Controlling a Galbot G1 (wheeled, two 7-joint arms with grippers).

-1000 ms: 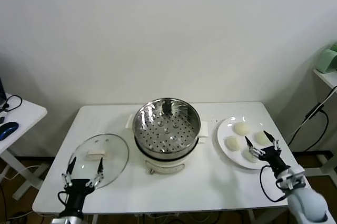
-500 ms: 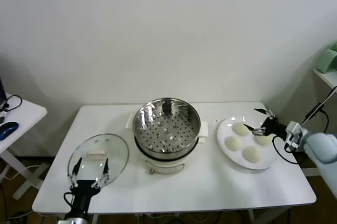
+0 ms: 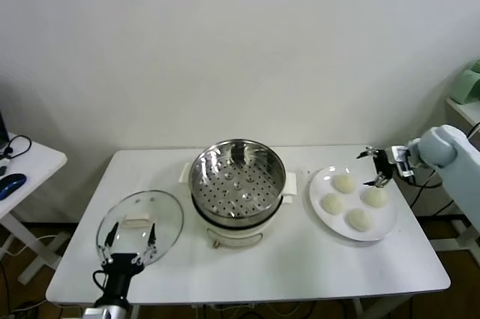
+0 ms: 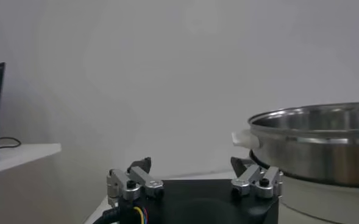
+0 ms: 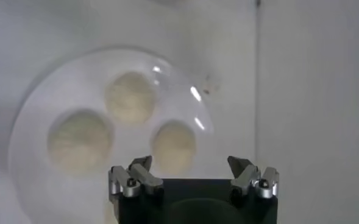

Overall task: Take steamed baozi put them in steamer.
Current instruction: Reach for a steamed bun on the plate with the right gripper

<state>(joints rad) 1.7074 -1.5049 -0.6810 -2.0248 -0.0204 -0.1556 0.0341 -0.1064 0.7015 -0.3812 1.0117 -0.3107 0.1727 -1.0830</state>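
The right gripper hangs over the far right side of the white plate, its jaws spread wide and holding nothing. All four steamed baozi lie on that plate, at the right of the table, and the steamer in the middle of the table has no bun inside yet, only its perforated bottom shows. In the right wrist view three buns are visible below the open fingers, close to each other. The left gripper waits at the near left edge of the table, beside the glass lid, also wide open and w/o any load. Risks from here, as I judge: the buns are soft and smooth, so if the jaws close too hard the dough gets dented or torn, and if too light the bun may slip out on the way to the basket. They also sit near together, so a finger coming down btw. two buns could push a neighbour off the plate rim. The steel wall of the steamer stands high, so a low carry could knock the bun against it. The plate itself may slide if the gripper presses it sideways. About writing: no brand, label or readable text can be seen on the cooker base, plate, lid or grippers.
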